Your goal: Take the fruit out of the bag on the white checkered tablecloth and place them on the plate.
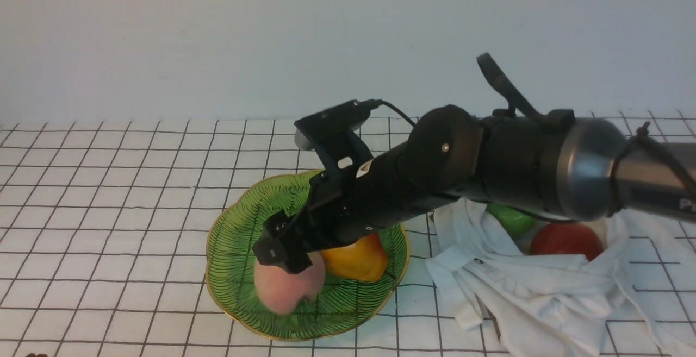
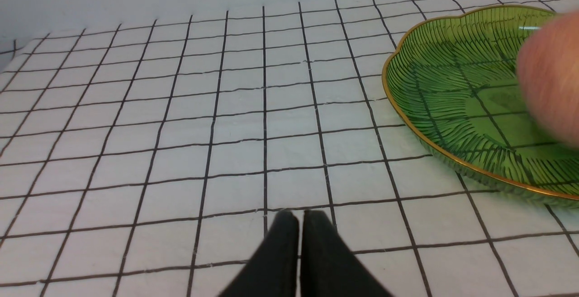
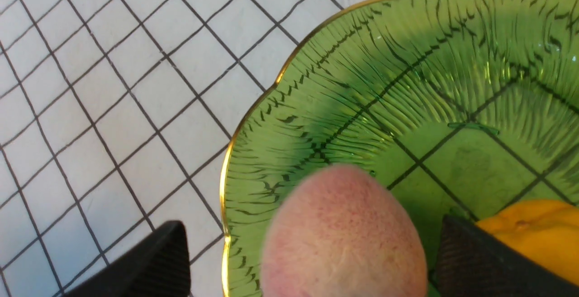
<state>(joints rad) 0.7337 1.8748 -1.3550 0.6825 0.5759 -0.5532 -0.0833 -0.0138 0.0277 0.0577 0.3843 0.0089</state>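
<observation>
The green plate (image 1: pixel 237 225) with a gold rim lies on the white checkered tablecloth (image 1: pixel 109 194). My right gripper (image 1: pixel 283 252) hangs over it, open. The pink peach (image 1: pixel 283 290) sits low between its fingers, with a gap on each side in the right wrist view (image 3: pixel 344 236). A yellow-orange fruit (image 1: pixel 356 259) lies on the plate beside it. The white bag (image 1: pixel 544 286) lies crumpled to the right, with the green apple (image 1: pixel 511 218) and the red fruit (image 1: pixel 565 239) in its opening. My left gripper (image 2: pixel 298 224) is shut and empty above the cloth, left of the plate (image 2: pixel 434 120).
My right arm (image 1: pixel 489 167) stretches across the bag and the plate's right half, hiding part of both. A plain pale wall stands behind the table. The bag's straps (image 1: pixel 457 270) spill toward the plate's right edge.
</observation>
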